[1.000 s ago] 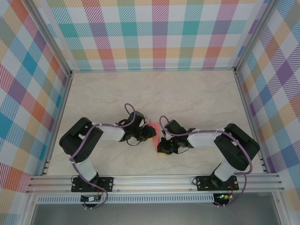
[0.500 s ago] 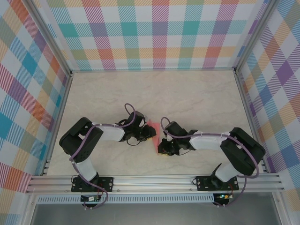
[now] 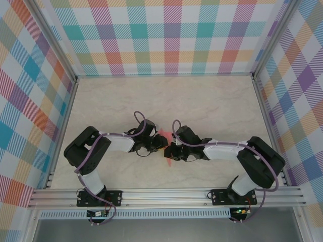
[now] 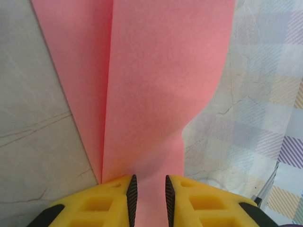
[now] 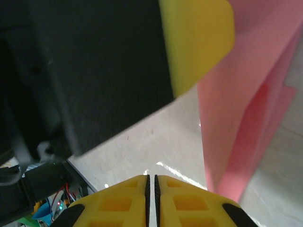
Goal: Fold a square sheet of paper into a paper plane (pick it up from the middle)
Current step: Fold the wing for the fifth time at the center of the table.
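The paper plane (image 4: 156,94) is a salmon-pink folded sheet with a long centre crease, and it runs up from between my left gripper's jaws. My left gripper (image 4: 148,189) is part open over its near end, and the plane rests on the marble table. From above, the plane (image 3: 164,135) shows between the two grippers at the table's middle. My left gripper (image 3: 160,144) is just left of my right gripper (image 3: 168,153). In the right wrist view my right gripper (image 5: 151,182) is shut with nothing between its pads. The plane (image 5: 246,118) lies to its right, and the left gripper's yellow finger (image 5: 199,42) is close above.
The marble table (image 3: 212,106) is walled in by plaid panels (image 3: 166,35) at the back and both sides. An aluminium rail (image 3: 166,195) crosses the near edge by the arm bases. The two grippers are nearly touching each other.
My right gripper has moved left and away from the near edge, ending right beside the left gripper and the paper. The left arm has stayed still with its jaws part open at the paper.
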Controlling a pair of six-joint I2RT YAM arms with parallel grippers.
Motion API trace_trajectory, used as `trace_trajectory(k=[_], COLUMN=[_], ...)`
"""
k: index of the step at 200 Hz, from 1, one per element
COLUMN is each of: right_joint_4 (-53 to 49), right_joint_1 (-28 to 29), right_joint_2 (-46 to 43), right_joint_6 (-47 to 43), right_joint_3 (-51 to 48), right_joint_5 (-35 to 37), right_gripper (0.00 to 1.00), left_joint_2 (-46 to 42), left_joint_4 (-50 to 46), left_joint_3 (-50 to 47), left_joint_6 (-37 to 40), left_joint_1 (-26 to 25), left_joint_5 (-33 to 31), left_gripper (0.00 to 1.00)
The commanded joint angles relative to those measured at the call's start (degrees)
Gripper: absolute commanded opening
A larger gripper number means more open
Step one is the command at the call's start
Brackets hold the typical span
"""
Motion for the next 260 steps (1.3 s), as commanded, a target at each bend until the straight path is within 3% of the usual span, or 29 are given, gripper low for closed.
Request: trace_trajectory(k=[1,92,207,260], right_joint_4=[5.31,1.63,-5.42,-7.58], right_joint_1=[0.31,0.04,0.31,0.39], right_joint_2=[2.31,3.61,-1.86,-11.46], right_joint_6=[2.67,3.1,-0.77,0.97], right_joint_3=[1.05,-7.97,-10.92,-7.18], right_joint_5=[-1.48,2.31,-1.32,1.82], right_gripper=[0.13,0.14,0.15,0.1], left_joint_2=[1.97,2.3,2.76,2.83], left_joint_4=[-6.07,-6.03,-6.77,-6.89], left_joint_3=[-0.07,-0.13,0.13,-0.25], left_joint_6=[-0.32,-0.18,-1.19,-1.98], left_joint_1=[-0.58,-0.59,-0.59,-0.59], left_joint_5=[-1.35,-1.42,-2.11,-2.43], left_gripper=[0.25,0.25,0.25,0.25])
